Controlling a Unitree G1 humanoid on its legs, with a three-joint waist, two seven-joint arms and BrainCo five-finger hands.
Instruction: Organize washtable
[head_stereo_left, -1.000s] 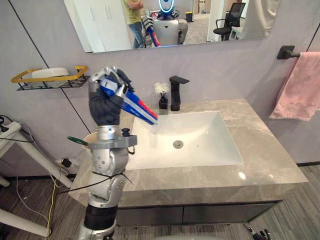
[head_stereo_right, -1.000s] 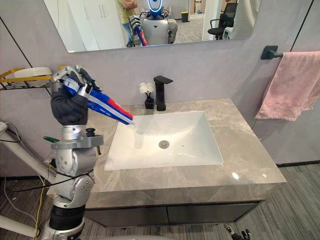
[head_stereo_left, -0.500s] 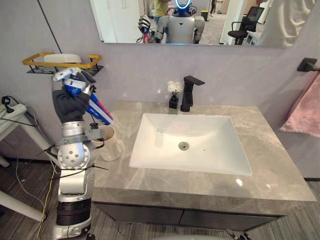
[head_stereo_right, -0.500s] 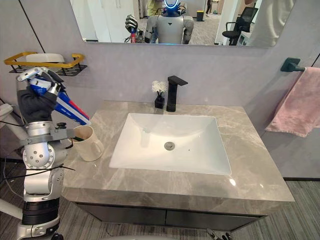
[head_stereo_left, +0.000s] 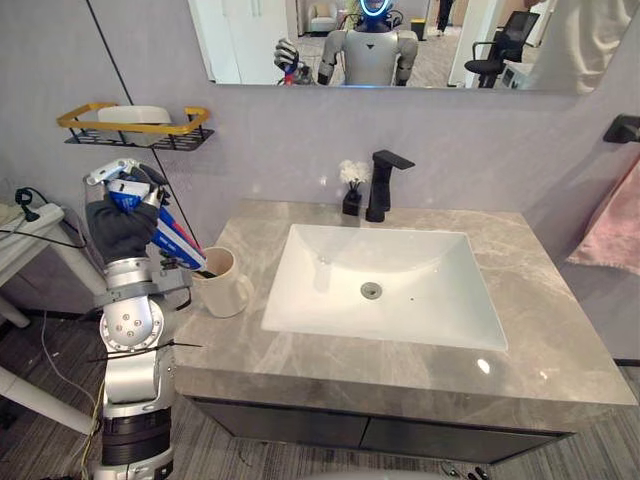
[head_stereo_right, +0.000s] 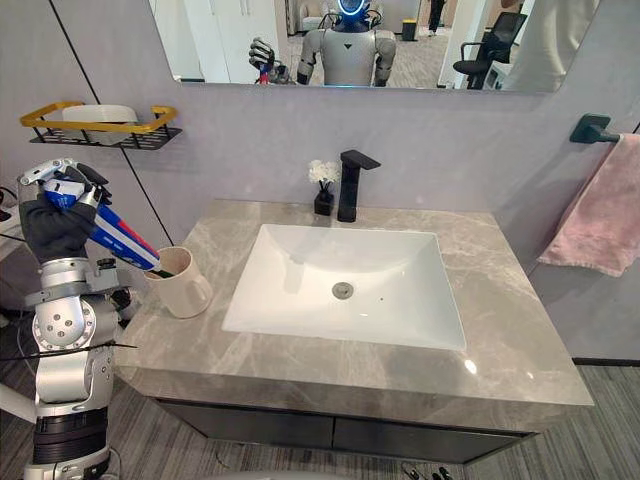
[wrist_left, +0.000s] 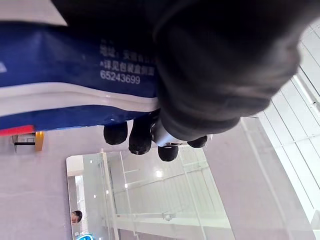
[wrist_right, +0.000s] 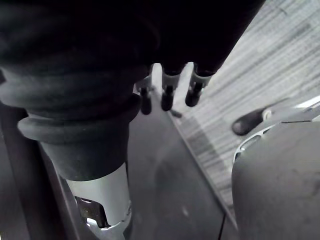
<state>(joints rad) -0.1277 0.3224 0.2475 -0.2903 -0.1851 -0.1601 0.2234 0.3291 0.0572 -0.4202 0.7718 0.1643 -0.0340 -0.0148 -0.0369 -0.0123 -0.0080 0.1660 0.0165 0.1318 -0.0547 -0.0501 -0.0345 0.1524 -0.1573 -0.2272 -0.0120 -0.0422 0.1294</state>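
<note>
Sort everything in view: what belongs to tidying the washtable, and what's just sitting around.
Job:
- left hand, curled round the toothpaste tube
- beige cup, tube's tip at its mouth

Bystanders:
- faucet
- flower vase
- wall shelf, soap
- pink towel

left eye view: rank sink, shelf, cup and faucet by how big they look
1. sink
2. shelf
3. cup and faucet: about alike, the cup wider, the faucet taller, and the cup sits nearer the camera, so unranked.
</note>
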